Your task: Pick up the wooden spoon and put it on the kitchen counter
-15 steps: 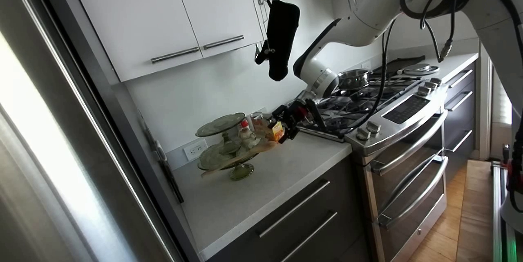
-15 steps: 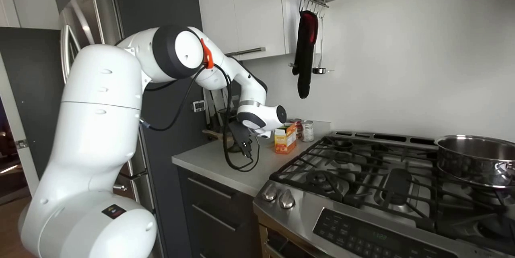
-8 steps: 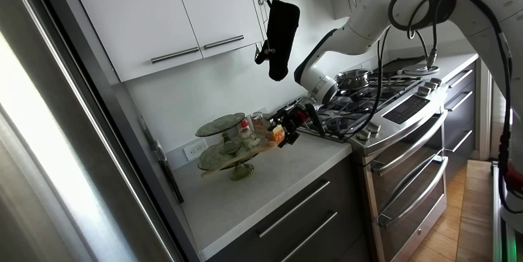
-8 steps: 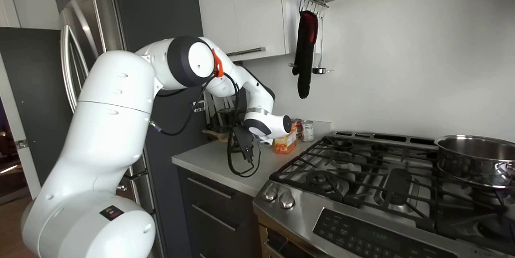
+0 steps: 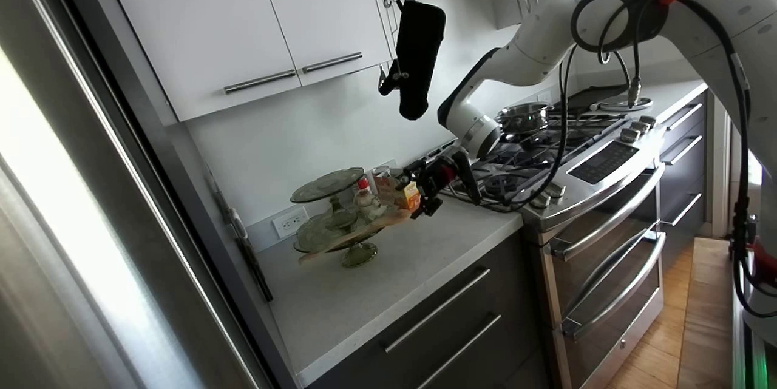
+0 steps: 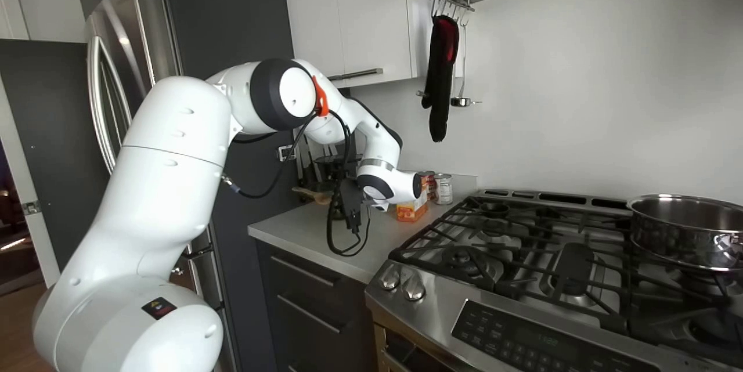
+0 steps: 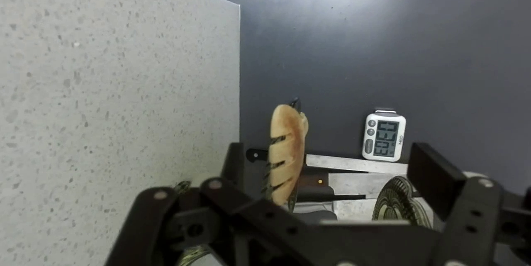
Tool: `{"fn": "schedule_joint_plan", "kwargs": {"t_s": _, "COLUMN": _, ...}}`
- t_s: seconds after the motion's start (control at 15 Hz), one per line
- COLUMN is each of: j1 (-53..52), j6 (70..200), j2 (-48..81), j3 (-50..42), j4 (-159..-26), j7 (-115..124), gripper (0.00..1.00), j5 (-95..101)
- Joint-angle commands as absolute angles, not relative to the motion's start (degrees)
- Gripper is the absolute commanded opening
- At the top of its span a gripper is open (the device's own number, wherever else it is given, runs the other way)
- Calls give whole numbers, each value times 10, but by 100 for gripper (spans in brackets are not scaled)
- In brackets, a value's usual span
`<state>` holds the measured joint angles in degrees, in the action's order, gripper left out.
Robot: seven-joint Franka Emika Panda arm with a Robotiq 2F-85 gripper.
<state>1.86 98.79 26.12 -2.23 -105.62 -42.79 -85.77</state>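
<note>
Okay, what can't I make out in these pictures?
Wooden spoon, in the wrist view: handle mostly hidden behind its head.
Tiered glass stand, in the wrist view: partly hidden by the gripper.
Orange carton, in an exterior view: partly hidden by the robot's wrist.
Steel pot, in an exterior view: cut off by the right edge.
Tin can, in an exterior view: label too small to read.

Spoon (image 7: pixel 292 150) is smooth wood, low sheen. Bench (image 7: pixel 124 83) looks like speckled stone, smooth, matt. Fingers (image 7: pixel 433 179) are matt. Plate stand (image 5: pixel 328 185) is ridged glass, glossy. Stove front (image 6: pixel 432 314) is satin steel; pot (image 6: pixel 685 238), mirror-polished metal; oven mitt (image 5: pixel 420 61), matt cloth.
</note>
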Motion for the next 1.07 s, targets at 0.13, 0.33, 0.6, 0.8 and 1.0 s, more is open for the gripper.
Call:
{"fn": "schedule_joint_plan", "kwargs": {"t_s": 0.13, "j1": 24, "j6": 972, "j2": 280, "j3": -13, "j4": -1042, "j7": -433, "gripper": 100, "j5": -889}}
{"fn": "schedule_joint_plan", "kwargs": {"t_s": 0.33, "j1": 23, "j6": 972, "j2": 286, "j3": -9, "j4": -1040, "j7": -440, "gripper": 100, "j5": -902}}
{"fn": "schedule_joint_plan", "kwargs": {"t_s": 0.6, "j1": 24, "j6": 967, "j2": 290, "j3": -7, "j4": -1041, "j7": -441, "gripper": 100, "j5": -918}}
{"fn": "schedule_joint_plan", "kwargs": {"t_s": 0.8, "j1": 24, "j6": 959, "j2": 288, "j3": -6, "j4": -1043, "j7": -448, "gripper": 100, "j5": -928}}
{"fn": "schedule_joint_plan", "kwargs": {"t_s": 1.0, "j1": 24, "j6": 945, "j2": 284, "j3": -8, "j4": -1045, "j7": -450, "gripper": 100, "j5": -930}}
